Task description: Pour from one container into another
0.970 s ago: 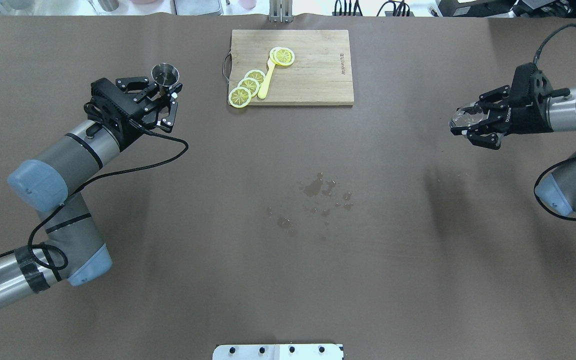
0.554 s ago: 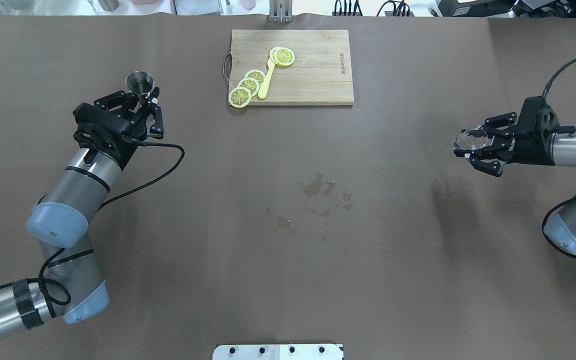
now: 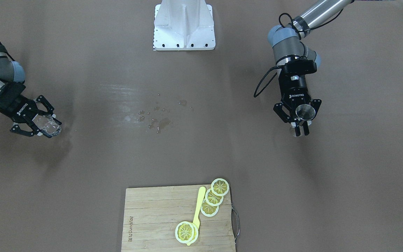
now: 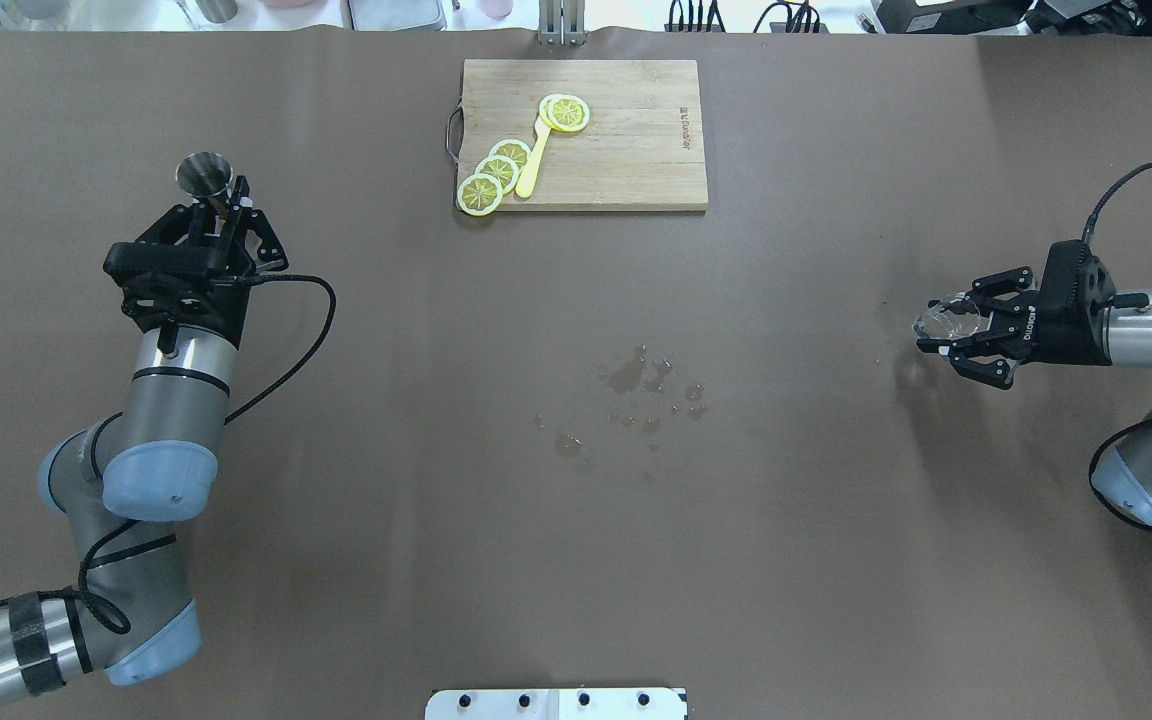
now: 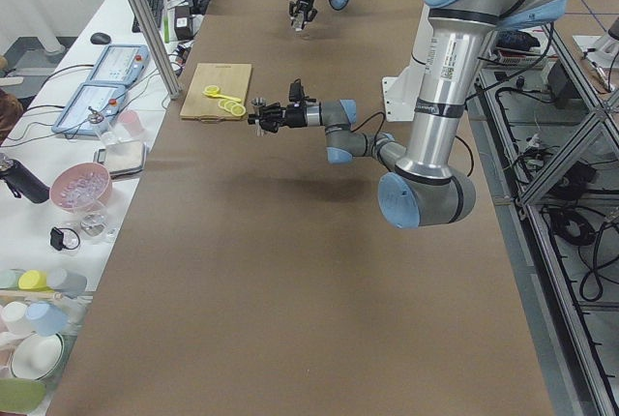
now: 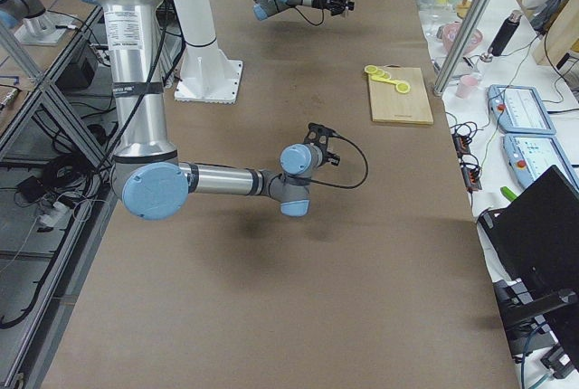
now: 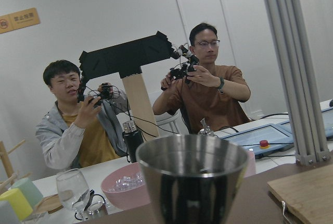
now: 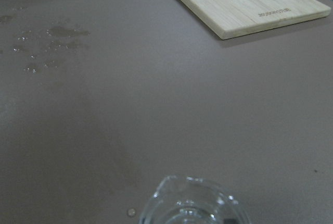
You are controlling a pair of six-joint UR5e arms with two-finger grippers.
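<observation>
- Left claw [image 4: 224, 206] of mine is clenched on the narrow waist of the small stainless-steel hourglass-shaped jigger [image 4: 204, 173]. I hold it upright, dark mouth up, raised off the brown surface [image 4: 576, 560] near my left end.
- My right claw [image 4: 932, 325] grips the small clear glass cup [image 4: 946, 320] across its sides, lifted over the far right end. It looks about upright, though I cannot tell whether any liquid remains in it.
- The two vessels are well apart, with scattered wet droplets [image 4: 641, 380] on the surface between them.
- The light wooden cutting board [image 4: 626, 150] with yellow lemon slices [image 4: 496, 170] lies at the far edge, clear of both claws.
- Handling, as I judge it:
  - The jigger is light, rigid and slick. The waist is the sound place to pinch it, since the cones above and below should stop it sliding through.
  - The cup is hard, smooth and breakable, with its weight low in the thick base. I should grip it around the wall, firmly enough not to slip but without crushing.
- A pour would need the cup's lip brought right over the jigger's small mouth. The target is narrow, so a spill is likely.
</observation>
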